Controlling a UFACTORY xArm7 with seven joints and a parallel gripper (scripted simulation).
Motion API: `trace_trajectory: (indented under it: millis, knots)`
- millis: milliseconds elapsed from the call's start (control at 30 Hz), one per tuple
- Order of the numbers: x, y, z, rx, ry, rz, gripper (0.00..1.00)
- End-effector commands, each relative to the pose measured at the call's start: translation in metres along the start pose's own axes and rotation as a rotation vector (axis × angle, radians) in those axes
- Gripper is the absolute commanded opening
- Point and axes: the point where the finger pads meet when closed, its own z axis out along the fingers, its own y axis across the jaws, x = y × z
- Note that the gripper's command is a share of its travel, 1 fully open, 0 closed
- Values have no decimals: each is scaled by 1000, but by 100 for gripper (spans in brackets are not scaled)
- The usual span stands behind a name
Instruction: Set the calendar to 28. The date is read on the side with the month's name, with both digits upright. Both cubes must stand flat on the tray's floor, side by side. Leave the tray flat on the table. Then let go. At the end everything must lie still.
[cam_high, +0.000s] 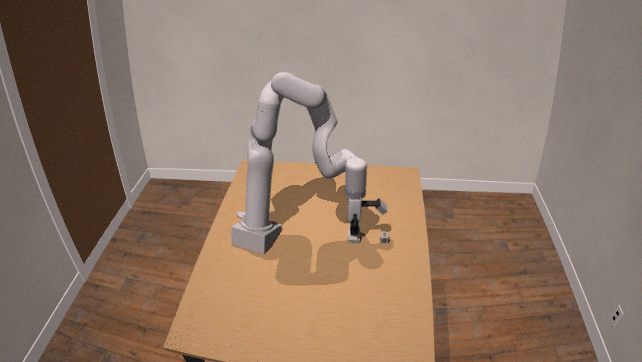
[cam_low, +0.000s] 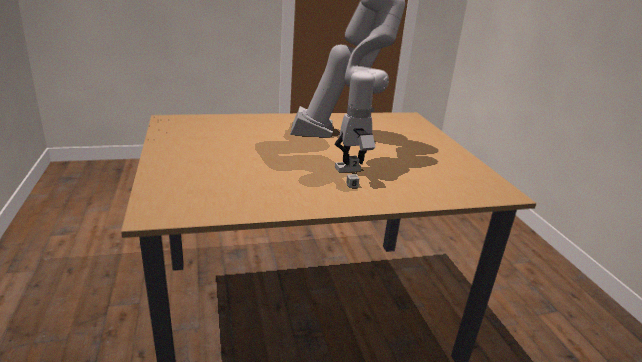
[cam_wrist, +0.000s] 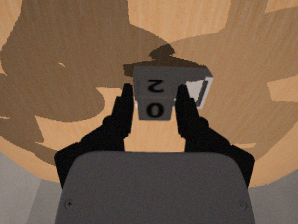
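Note:
A small grey tray (cam_low: 347, 168) lies on the table under my gripper; it also shows in the wrist view (cam_wrist: 200, 90) and in the top view (cam_high: 354, 239). One grey date cube (cam_wrist: 156, 96) stands in it, with a 2 on top and a 0 on the face towards the wrist camera; the exterior view shows a 2 on its side (cam_low: 354, 162). My gripper (cam_wrist: 154, 95) points straight down with its fingers half open, one on each side of this cube, close to its sides.
The arm's base (cam_high: 255, 236) stands on the table to the left of the tray in the top view. The arm casts broad shadows around the tray. The table edges are far from the cubes.

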Motion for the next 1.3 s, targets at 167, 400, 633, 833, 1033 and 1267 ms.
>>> trace_trajectory:
  millis: [167, 400, 633, 833, 1033, 1267]
  knots:
    - [1, 0, -1, 0, 4, 0, 49]
    - [1, 0, -1, 0, 4, 0, 29]
    - [1, 0, -1, 0, 4, 0, 29]
    - [1, 0, -1, 0, 4, 0, 29]
    - [1, 0, -1, 0, 4, 0, 29]
    - [1, 0, -1, 0, 4, 0, 29]
